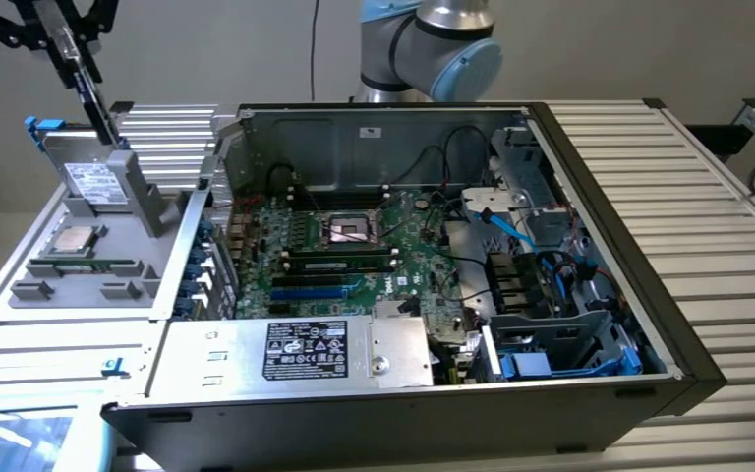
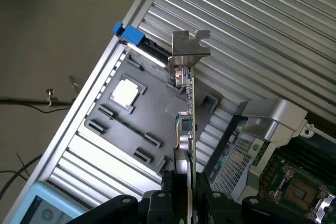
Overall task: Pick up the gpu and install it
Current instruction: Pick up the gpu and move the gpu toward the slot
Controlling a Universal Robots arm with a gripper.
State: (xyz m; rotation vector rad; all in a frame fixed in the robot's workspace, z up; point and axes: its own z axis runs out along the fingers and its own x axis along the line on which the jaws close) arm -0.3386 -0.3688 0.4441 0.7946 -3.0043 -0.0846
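One gripper [image 2: 184, 205] has its jaws clamped on the gpu [image 2: 191, 124], gripping the thin green card edge-on by one end, so that the board runs straight out from between the fingers and ends in its metal end bracket [image 2: 190, 48]. In the exterior view the gripper [image 1: 70, 44] hangs over the far corner of the grey parts tray [image 2: 149, 119]. There the gpu [image 1: 89, 88] is held in the air, tilted, with its lower end close above the hard drive [image 1: 93, 179], which stands upright in the tray; I cannot tell whether the two touch. A processor chip [image 1: 76, 239] lies flat in the tray's middle, and a RAM stick [image 1: 83, 265] lies just beside it toward the near edge. A blue clip [image 1: 43, 128] sits at the tray's far edge, near the bracket end of the card. The tray rests at the exterior view's left end of a ribbed metal table [image 1: 719, 246]. Just beside it, toward the exterior view's right, stands an open computer case [image 1: 351, 147]. Inside the case a green motherboard [image 1: 299, 231] lies flat with its processor socket [image 1: 351, 231] open. A power supply [image 1: 306, 352] sits along the case's near edge, and the robot arm [image 1: 424, 49] rises behind its far wall.
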